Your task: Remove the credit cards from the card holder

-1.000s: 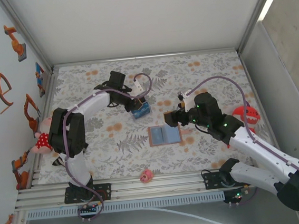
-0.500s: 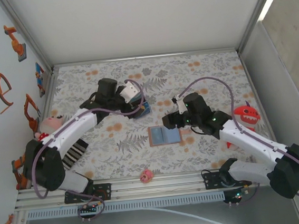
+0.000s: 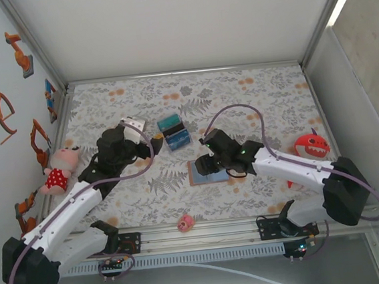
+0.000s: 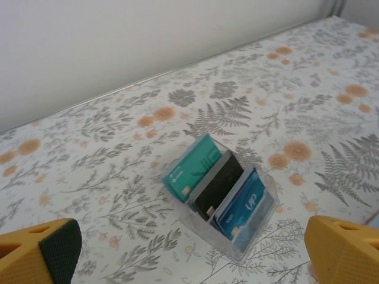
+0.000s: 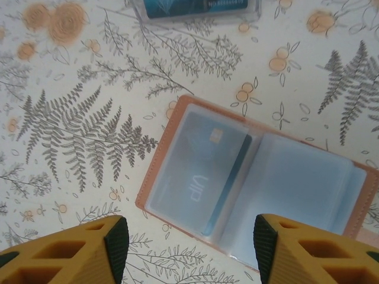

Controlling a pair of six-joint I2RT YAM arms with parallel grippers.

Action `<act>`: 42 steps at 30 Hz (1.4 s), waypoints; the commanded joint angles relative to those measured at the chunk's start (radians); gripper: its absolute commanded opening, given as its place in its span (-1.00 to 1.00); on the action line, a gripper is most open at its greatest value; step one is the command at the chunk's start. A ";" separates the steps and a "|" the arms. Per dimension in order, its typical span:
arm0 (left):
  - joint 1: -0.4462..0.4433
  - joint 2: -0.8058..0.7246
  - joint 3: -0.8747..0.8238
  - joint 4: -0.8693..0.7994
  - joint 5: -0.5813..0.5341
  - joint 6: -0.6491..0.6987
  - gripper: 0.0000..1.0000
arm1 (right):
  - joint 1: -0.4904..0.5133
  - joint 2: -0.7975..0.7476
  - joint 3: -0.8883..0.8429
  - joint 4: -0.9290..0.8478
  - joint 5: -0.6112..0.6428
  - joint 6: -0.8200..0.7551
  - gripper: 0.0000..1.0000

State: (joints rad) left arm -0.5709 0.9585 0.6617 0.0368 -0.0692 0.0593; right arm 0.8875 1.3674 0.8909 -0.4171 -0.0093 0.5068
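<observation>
The tan-brown card holder (image 5: 177,112) lies open and flat on the floral tabletop (image 3: 259,95). It holds a dark blue credit card (image 5: 201,168) under its pale left pocket, and the right pocket looks empty. My right gripper (image 5: 189,251) hovers open some way above the holder's (image 3: 209,171) far left part. A clear plastic rack (image 4: 249,228) stands beyond it with a teal card (image 4: 192,168), a black card (image 4: 218,184) and a blue card (image 4: 244,204) upright in it. My left gripper (image 4: 192,260) is open, apart from the rack (image 3: 174,131) on its near-left side.
A small pink toy (image 3: 185,223) lies by the front rail. A red monster toy (image 3: 311,145) sits at the right wall and a pig doll (image 3: 57,171) at the left wall. The enclosure's walls close in the table on three sides.
The left gripper has pulled back from the card rack toward the near left, uncovering it. The right gripper has moved left and now hangs over the open holder.
</observation>
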 commanded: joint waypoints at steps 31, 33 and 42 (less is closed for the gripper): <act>0.043 -0.020 -0.088 0.025 -0.199 -0.248 0.94 | 0.094 0.440 0.249 -0.164 0.063 0.005 0.06; 0.043 -0.017 -0.087 0.024 -0.198 -0.250 0.94 | 0.094 0.444 0.250 -0.166 0.063 0.004 0.06; 0.043 -0.011 -0.078 0.013 -0.190 -0.251 0.94 | 0.093 0.458 0.232 -0.154 0.015 -0.008 0.12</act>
State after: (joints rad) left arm -0.5343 0.9451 0.5625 0.0593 -0.2684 -0.1715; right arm 0.9741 1.8065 1.1107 -0.5568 0.0341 0.5110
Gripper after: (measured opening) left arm 0.970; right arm 0.559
